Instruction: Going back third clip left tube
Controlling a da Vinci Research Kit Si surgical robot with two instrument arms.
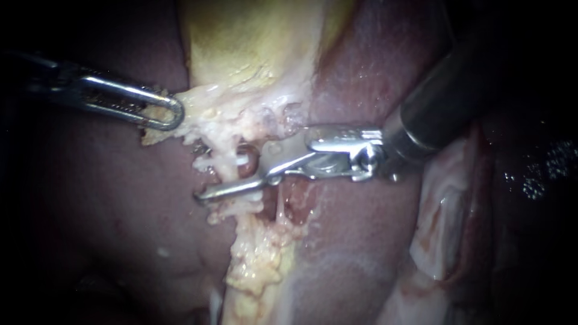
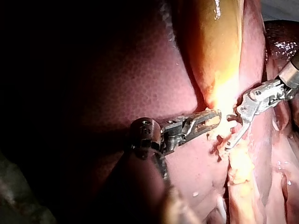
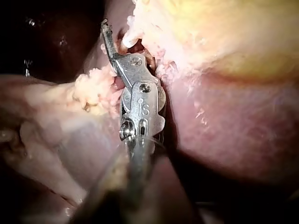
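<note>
Left tube [image 1: 248, 162], as best you can place it, is the whitish tube running down from the pale tissue [image 1: 208, 117] just below the gallbladder [image 1: 253, 36], and it sits in the mouth of your right instrument [image 1: 257, 170]. Those jaws stand well apart and grip nothing. The long lower one lies across the front of the tube with its tip past it, and the upper one looks short and rides above. A small white bit [image 1: 238, 161] shows against the tube. It may be a clip, but you cannot be sure from here, nor count how many are on. A thin strand [image 1: 280, 207] runs down just beside the lower jaw, and below it a lumpy fat cord [image 1: 259, 265] lies on the liver [image 1: 108, 210]. Out on the other side, your left instrument [image 1: 171, 114] has its jaws closed on the edge of the pale tissue, drawing it away from the tube. The step looks like backing the right instrument out, and the danger lies in the lower jaw. If you pull along the shaft while its tip is past the tube, it can hook it, drag it, or knock loose whatever is clamped there. Lift clear of the tissue before you retreat. Letting the jaws close on the way out could pinch the strand. Any extra pull from the left while the right is caught could tear the pale tissue where it is held.
</note>
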